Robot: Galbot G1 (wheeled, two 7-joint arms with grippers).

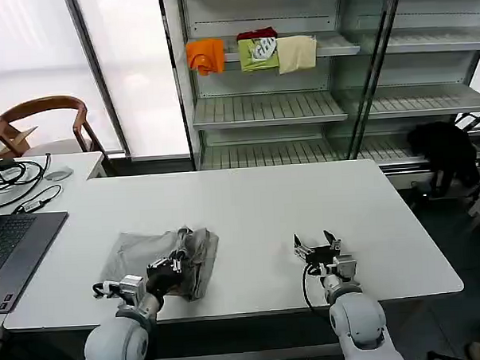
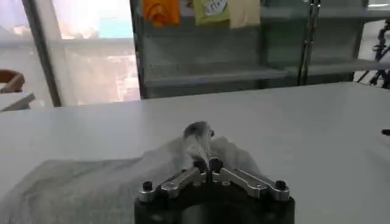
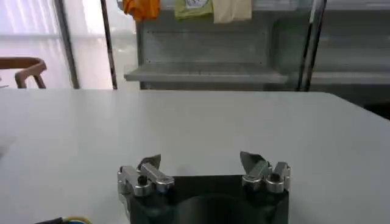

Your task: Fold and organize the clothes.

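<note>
Grey fabric bunches on the white counter (image 1: pixel 257 203) as the left end effector (image 1: pixel 166 270) pinches a raised fold of the shirt (image 1: pixel 148 260), its fingers pressed together on the cloth, seen close in the left wrist view (image 2: pixel 204 164). The garment lies near the counter's front edge on the robot's left, part flat and part heaped. The right end effector (image 1: pixel 318 246) hovers spread and empty over bare counter well apart from the shirt. Judged from this, a fold is under way; the next move likely calls for laying the pinched edge down and letting it go. No logo or writing can be read on the shirt; lettering on a green garment on the shelf (image 1: pixel 258 52) is too small to tell.
</note>
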